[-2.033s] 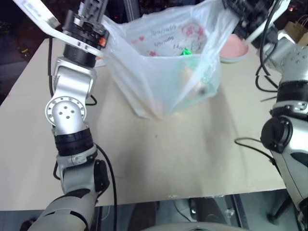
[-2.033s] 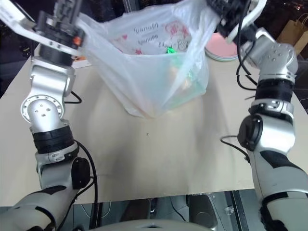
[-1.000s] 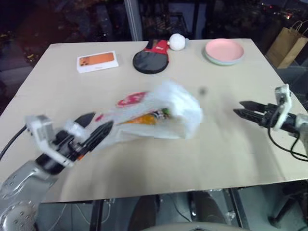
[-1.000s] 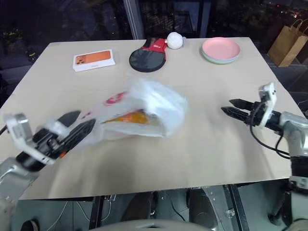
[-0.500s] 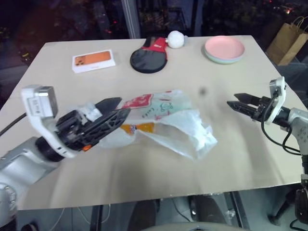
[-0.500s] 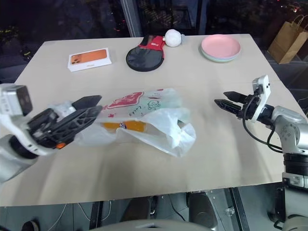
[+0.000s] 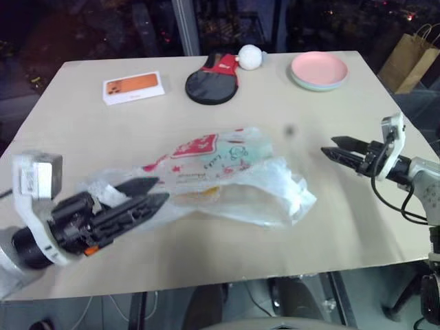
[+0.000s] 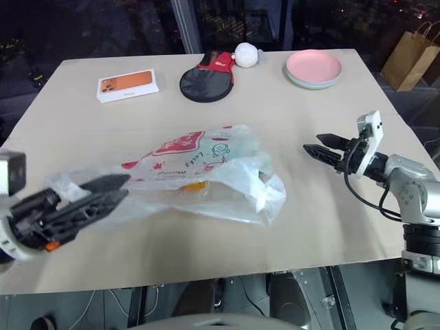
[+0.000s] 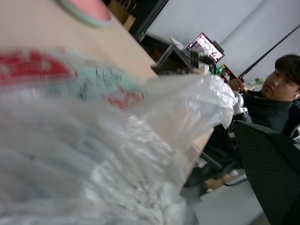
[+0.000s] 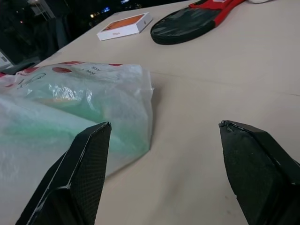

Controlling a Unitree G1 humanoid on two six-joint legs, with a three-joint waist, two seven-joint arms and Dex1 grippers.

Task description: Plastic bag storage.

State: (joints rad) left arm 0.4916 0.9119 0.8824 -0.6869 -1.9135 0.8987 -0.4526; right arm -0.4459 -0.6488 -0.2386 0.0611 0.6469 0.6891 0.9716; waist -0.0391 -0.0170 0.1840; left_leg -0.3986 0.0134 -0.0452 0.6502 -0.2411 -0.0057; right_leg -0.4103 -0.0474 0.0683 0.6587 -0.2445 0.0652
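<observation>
The plastic bag (image 7: 227,175) is seen slumped mid-table (image 7: 206,247). At its left end its film is straddled by the wide-spread left gripper (image 7: 152,192). Right of the bag, the right gripper (image 7: 331,146) is held parted and empty.

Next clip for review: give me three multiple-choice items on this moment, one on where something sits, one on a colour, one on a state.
1. Where does the plastic bag lie?
A. Flat on the table's middle
B. On the pink plate
C. Hanging off the far edge

2. What colour is the plate?
A. Blue
B. Pink
C. Black

3. How does the right gripper stand?
A. Shut on the bag
B. Shut on the paddle
C. Open, holding nothing

Answers:
1. A, it sprawls on the table between the two grippers.
2. B, pink, at the far right corner.
3. C, its fingers are spread with bare tabletop between them.
</observation>
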